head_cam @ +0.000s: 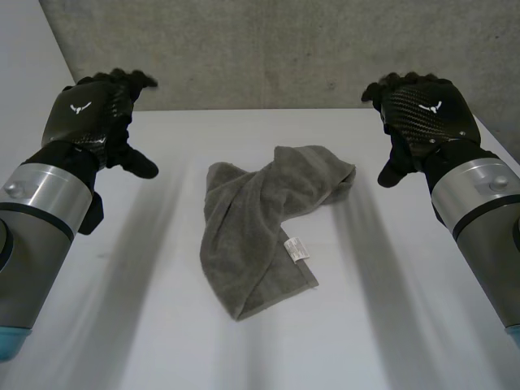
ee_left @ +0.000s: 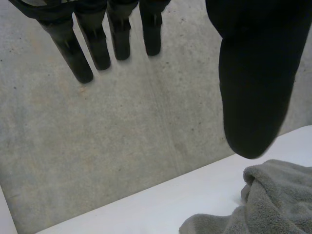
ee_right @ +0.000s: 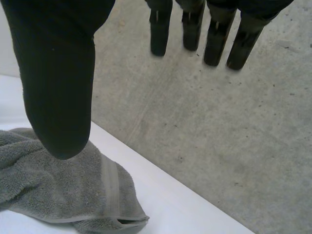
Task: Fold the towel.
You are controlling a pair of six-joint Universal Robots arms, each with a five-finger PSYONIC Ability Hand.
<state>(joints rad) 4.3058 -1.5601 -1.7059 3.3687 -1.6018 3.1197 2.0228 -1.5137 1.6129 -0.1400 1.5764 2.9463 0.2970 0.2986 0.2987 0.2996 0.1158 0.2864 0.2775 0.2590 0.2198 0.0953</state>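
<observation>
Left hand (head_cam: pixel 91 114): in the upper left of the frame, over the table (head_cam: pixel 154 325), and it holds nothing. My fingers (ee_left: pixel 80 56) are straight and stand well apart from the thumb.
Right hand (head_cam: pixel 426 118): in the upper right of the frame, also empty, with straight fingers and the thumb held away from them.
Towel (head_cam: pixel 260 231): grey, rumpled and loosely doubled, lying in the middle of the frame between my two hands, and neither hand touches it.
Long axis: diagonal, from the lower centre, where the white care label (head_cam: pixel 296 249) sits at the edge, up to the upper right.
Far end: it points toward my right thumb and lies well below it.
Left side: one corner of the cloth points toward my left thumb, also well below it, but with more bare table in between in the frame.
Nearer hand: the right one, I judge.
Coming move: I think both hands must come down and inward. The right would take the far end and the left the corner on its side, so the cloth can first be spread flat.
</observation>
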